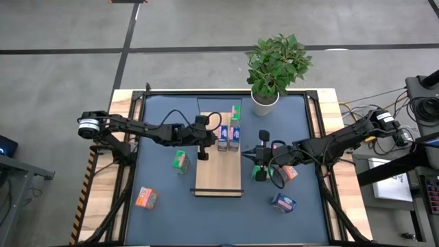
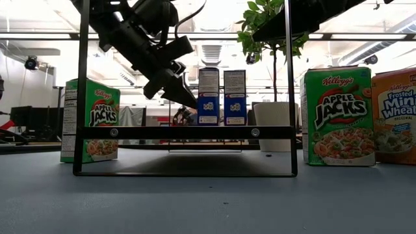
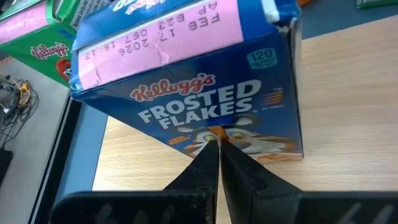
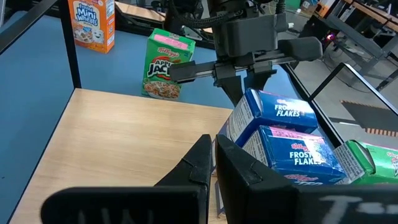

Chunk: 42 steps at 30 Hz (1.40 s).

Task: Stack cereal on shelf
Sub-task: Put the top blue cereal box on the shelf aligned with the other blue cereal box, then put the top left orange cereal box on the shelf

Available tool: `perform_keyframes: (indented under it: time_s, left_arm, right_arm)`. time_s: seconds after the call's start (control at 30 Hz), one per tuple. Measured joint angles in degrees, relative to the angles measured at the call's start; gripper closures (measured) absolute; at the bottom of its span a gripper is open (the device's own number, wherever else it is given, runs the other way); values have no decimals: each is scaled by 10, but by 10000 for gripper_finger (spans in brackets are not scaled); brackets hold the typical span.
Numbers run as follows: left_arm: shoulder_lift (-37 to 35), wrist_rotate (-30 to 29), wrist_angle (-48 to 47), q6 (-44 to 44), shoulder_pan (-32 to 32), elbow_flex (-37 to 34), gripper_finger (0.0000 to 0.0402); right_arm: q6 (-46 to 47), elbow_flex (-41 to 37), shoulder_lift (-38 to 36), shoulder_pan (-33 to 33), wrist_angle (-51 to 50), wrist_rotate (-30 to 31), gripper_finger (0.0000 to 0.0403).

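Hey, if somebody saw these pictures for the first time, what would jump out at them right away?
Probably the two blue Frosted Flakes boxes standing side by side on the light-wood shelf mid-table, with the left end effector shut right beside them. Next, the leafy potted plant at the table's far edge, and the right end effector, also shut, at the shelf's other side.

Kellogg's Frosted Flakes on blue box [image 3: 205,112], date stamp FEB 17 2026 on its pink top, Kellogg's Apple Jacks on green box [image 2: 338,117], Frosted Mini Wheats on orange box [image 2: 394,117]
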Motion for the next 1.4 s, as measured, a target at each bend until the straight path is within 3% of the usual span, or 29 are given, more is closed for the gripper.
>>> perform_keyframes:
  time_s: [0.37,0.73,0.97,1.27,1.4]
  left_arm:
    - [-6,-3,-1,15,1,0,402]
    - [-154,-5,-69,10,-42,2,402]
    - [-240,0,-81,-16,-99,-7,402]
    - [-271,0,-90,-15,-122,-7,402]
    - [-268,0,-90,-14,-122,-8,402]
  right_arm:
    - [0,0,0,0,0,0,390]
    - [116,38,-1,20,-37,-1,390]
    - [241,129,25,61,-187,0,390]
    - [484,299,138,110,-607,-21,390]
    - [512,345,189,125,-693,-31,390]
